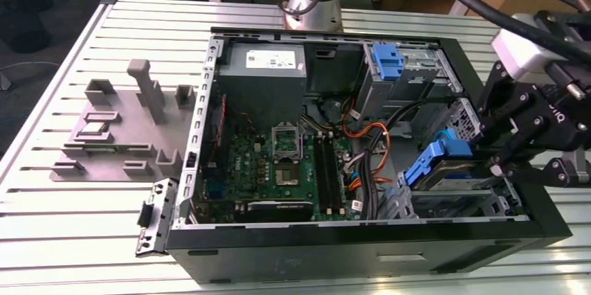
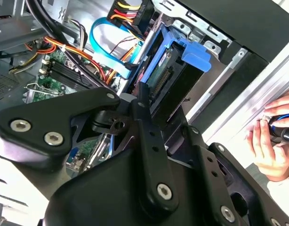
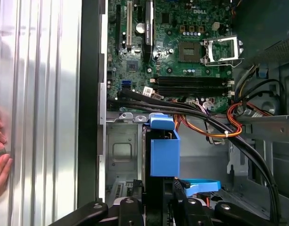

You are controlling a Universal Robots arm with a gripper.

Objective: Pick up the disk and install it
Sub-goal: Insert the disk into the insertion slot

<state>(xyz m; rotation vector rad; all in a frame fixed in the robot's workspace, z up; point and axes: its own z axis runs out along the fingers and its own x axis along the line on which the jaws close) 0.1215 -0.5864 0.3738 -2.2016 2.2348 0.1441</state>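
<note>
Disk (image 1: pixel 434 163) is being gripped by the gripper (image 1: pixel 482 158), which is being squeezed closed on its sides. It is being held on edge at the bay (image 1: pixel 452 201), in the case's (image 1: pixel 369 239) near corner on the exterior view's right. A hand (image 2: pixel 271 141) is being rested on the table (image 1: pixel 83 219).

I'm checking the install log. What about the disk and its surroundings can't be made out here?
Label: the disk is edge-on in the first wrist view; the gripper covers part of it in the second.
Slot of the drive bay: hidden behind disk and gripper in the exterior view.
Person's hand: cut by the second wrist view's edge; its held item unclear.
</note>
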